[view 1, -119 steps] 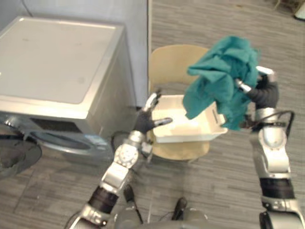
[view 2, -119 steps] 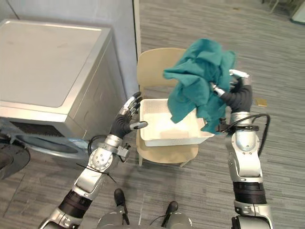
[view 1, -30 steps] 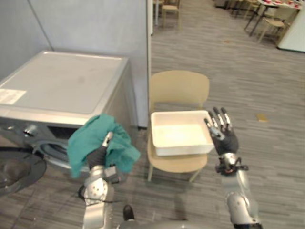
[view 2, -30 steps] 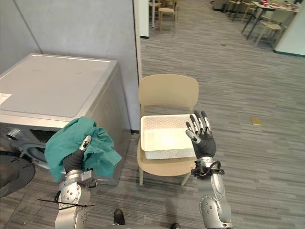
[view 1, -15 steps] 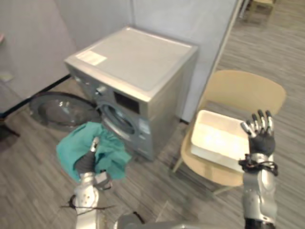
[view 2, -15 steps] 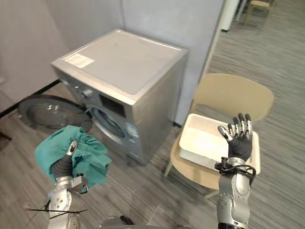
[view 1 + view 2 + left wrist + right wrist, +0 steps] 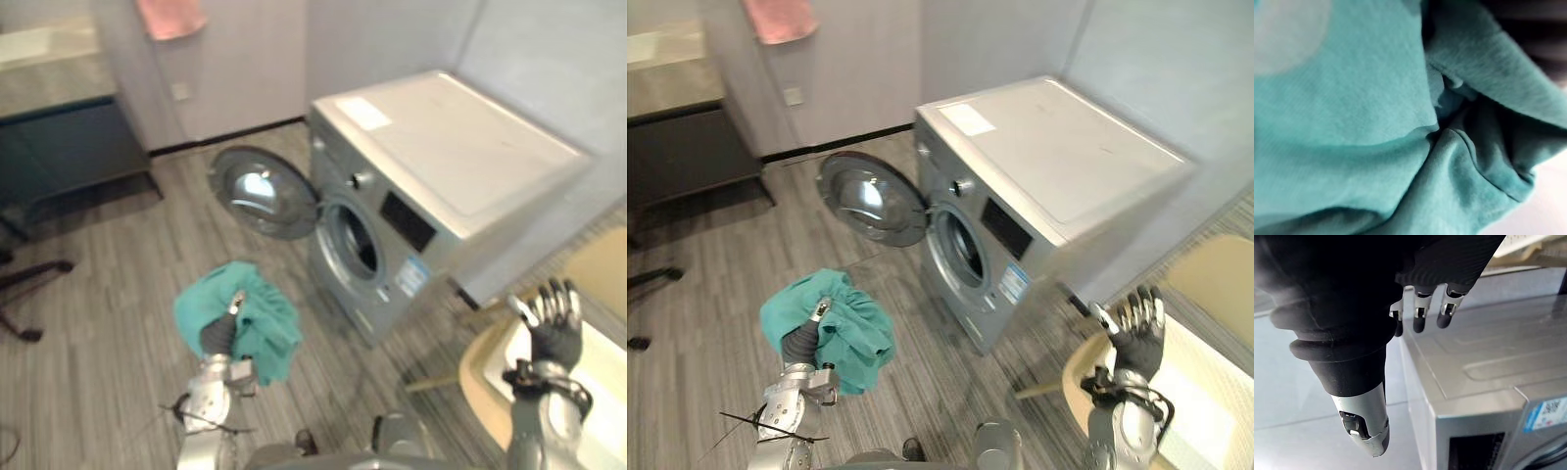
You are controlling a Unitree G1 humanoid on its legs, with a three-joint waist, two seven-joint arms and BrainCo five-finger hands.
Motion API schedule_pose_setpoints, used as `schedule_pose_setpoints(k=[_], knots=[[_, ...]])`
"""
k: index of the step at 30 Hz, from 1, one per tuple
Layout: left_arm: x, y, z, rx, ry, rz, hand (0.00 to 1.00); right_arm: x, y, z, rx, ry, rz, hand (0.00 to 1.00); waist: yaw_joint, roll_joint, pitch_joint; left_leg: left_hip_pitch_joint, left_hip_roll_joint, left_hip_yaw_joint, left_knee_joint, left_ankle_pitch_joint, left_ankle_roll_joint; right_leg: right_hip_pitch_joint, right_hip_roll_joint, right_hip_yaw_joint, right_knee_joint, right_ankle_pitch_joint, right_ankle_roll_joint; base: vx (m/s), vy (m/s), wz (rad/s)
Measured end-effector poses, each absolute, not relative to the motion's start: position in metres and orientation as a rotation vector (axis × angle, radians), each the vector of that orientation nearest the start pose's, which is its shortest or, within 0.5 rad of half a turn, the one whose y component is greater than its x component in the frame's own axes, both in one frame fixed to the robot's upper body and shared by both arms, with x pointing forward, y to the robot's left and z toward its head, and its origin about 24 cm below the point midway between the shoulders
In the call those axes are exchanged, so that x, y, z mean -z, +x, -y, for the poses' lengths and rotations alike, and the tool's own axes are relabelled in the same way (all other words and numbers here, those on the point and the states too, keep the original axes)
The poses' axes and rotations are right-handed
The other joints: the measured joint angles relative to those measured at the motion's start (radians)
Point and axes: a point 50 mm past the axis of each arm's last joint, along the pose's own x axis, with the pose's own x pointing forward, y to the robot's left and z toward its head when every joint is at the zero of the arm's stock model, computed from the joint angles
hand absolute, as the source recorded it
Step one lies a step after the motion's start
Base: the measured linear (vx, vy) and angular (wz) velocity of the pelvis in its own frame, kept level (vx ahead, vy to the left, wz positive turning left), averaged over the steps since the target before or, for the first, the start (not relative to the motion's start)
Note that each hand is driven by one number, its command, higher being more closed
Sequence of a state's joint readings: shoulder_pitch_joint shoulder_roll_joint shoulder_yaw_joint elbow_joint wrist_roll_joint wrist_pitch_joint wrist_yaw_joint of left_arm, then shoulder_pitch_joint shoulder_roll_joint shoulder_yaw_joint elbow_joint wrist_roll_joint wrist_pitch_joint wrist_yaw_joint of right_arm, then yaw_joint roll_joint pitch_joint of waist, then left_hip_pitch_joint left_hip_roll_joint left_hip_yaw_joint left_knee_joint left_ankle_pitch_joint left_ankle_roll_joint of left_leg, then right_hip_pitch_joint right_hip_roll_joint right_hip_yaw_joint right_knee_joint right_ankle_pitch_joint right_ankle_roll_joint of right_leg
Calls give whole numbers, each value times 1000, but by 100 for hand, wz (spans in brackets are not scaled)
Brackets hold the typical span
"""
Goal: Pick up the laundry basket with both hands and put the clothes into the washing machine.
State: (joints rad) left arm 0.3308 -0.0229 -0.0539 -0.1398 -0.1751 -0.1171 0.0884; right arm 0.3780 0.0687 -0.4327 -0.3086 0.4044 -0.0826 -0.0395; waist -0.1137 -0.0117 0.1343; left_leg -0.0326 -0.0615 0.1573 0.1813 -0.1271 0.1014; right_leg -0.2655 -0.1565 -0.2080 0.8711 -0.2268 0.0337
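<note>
Laundry (image 7: 838, 333), a teal bundle, is gripped in the curled left hand (image 7: 801, 345), held above the floor near the washing machine (image 7: 1048, 176), whose round door (image 7: 872, 201) stands open. The right hand (image 7: 1136, 338) is raised with straight, empty fingers beside the white laundry basket (image 7: 1205, 392) on the tan chair (image 7: 1215, 272)

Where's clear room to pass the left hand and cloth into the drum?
Bare floor lies between the teal cloth in the left hand and the washing machine's drum mouth. The machine's flat top is bare too, save a label. Tighter: the open door beside the mouth, and the chair by the open right hand.
</note>
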Motion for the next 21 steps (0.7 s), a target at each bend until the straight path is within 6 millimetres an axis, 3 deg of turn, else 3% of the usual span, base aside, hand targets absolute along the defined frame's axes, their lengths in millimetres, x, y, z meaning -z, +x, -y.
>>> schedule_pose_setpoints(k=[2,4,6,7,8,9,10,13,15,16,17,19,21], knots=[[-14,186,-151,-131,-203,-72,100,-47,142,261,576,281,113,0,-1,-4,-2,11,-15,-27,-3,0,0,6,36,18,-120,-23,7,143,-23,72],[-13,186,-140,-77,-215,-78,100,-49,148,250,511,307,120,0,6,-8,1,27,-25,-43,-5,-8,-11,14,75,46,-335,-22,3,211,-45,26],[-14,187,-132,-42,-223,-78,100,-47,151,243,477,327,110,0,18,-13,3,32,-23,-53,6,-25,-24,5,87,66,-396,-17,1,188,-83,15],[-14,187,-128,-24,-227,-81,100,-46,153,235,451,344,99,0,19,-23,2,27,-23,-69,40,-62,-39,20,85,90,-450,18,-34,151,-94,24],[-14,187,-128,-24,-227,-81,100,-45,154,235,449,346,98,0,19,-24,3,27,-23,-71,44,-66,-42,23,84,91,-456,22,-35,211,-183,26],[-11,185,-126,-31,-237,-96,100,-38,146,233,481,364,62,0,22,-23,6,31,-9,-79,96,-130,-59,56,89,70,-453,63,-39,131,-137,10],[-9,184,-126,-34,-239,-102,100,-36,143,233,482,363,47,0,21,-15,0,32,0,-82,108,-145,-60,63,94,62,-450,54,-42,223,-200,8],[-10,185,-126,-32,-230,-100,100,-29,129,235,524,358,4,0,11,9,-11,27,75,-62,225,-216,-82,107,127,10,-442,-3,-58,261,-180,15],[-10,185,-126,-47,-243,-100,100,-25,120,238,551,345,-33,0,8,12,-8,-62,141,-11,503,-211,-98,153,153,-17,-439,-28,-80,288,-203,24],[-7,181,-128,-62,-243,-113,100,-24,115,236,547,338,-56,0,19,26,-2,-121,198,8,692,-156,-109,189,178,-18,-439,-40,-89,217,-90,-31],[-3,176,-133,-86,-239,-134,100,-23,113,232,528,338,-74,0,17,29,-2,-172,243,38,830,-63,-111,226,185,-6,-443,-52,-97,217,-46,-40],[-2,175,-136,-99,-235,-139,100,-23,109,230,533,341,-80,0,20,26,-1,-224,321,89,948,-77,-81,257,183,5,-469,-54,-99,149,2,-30],[-2,176,-138,-106,-235,-136,100,-23,108,230,551,345,-82,0,18,19,-2,-250,380,107,904,-103,-52,288,163,23,-502,-46,-87,177,68,-19]])
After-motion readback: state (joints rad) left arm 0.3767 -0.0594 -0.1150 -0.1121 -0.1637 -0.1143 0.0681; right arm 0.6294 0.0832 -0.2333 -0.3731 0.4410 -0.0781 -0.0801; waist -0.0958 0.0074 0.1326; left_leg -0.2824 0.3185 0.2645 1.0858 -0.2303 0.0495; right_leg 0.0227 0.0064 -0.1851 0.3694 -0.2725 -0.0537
